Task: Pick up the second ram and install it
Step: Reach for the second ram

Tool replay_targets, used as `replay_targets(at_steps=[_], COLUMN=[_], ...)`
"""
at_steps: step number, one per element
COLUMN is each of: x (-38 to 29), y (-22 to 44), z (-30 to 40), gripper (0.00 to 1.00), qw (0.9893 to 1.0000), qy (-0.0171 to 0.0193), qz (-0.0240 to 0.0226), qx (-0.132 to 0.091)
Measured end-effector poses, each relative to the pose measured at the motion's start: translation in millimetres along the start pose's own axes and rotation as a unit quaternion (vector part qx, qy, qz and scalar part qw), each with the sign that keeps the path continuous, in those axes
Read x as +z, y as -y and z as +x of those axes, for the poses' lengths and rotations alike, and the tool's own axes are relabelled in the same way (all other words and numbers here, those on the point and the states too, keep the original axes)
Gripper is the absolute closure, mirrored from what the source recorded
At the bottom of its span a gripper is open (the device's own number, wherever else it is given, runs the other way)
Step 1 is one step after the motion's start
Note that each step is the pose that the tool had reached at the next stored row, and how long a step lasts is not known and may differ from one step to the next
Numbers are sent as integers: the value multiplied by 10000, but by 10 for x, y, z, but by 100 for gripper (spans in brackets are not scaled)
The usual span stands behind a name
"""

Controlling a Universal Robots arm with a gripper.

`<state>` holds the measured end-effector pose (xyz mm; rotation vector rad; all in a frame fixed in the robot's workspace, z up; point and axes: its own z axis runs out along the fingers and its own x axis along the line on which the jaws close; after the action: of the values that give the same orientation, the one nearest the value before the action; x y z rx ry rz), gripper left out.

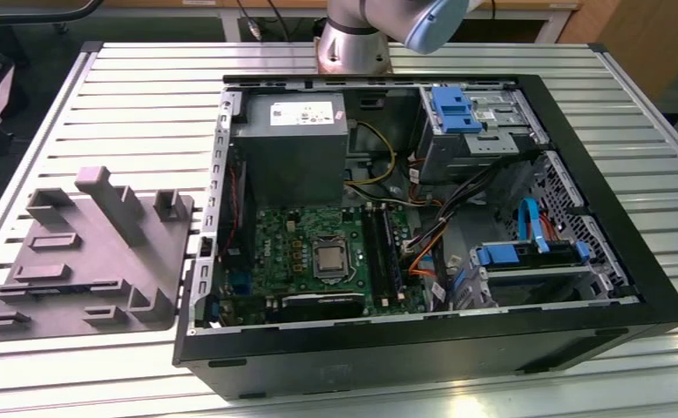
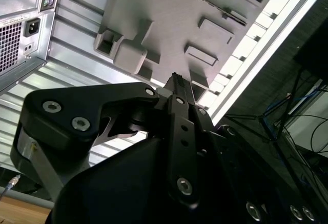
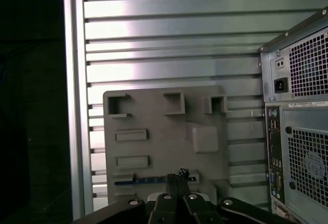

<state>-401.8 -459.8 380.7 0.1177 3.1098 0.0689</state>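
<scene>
Second ram [image 3: 138,181] in grey tray [image 3: 164,152] on slatted metal table [image 3: 179,29]

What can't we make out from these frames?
1. The second ram: in the first wrist view it lies edge-on in the grey tray. One end is hidden behind the gripper, the chips are too small, and contact can't be judged.
2. The memory slots: in the exterior view they are too dark and small to tell if any is filled.
3. The arm: cut off by the exterior view's top edge.

Exterior view high over computer case [image 1: 432,353] and grey tray [image 1: 95,261]; both wrist views down onto that tray.
</scene>
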Motion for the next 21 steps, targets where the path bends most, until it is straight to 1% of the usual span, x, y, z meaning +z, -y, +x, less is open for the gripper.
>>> replay_targets(at_steps=[21], x=[9], y=[25], z=[86], gripper=[89], qw=[10000], qy=[1], qz=[0], qx=[0])
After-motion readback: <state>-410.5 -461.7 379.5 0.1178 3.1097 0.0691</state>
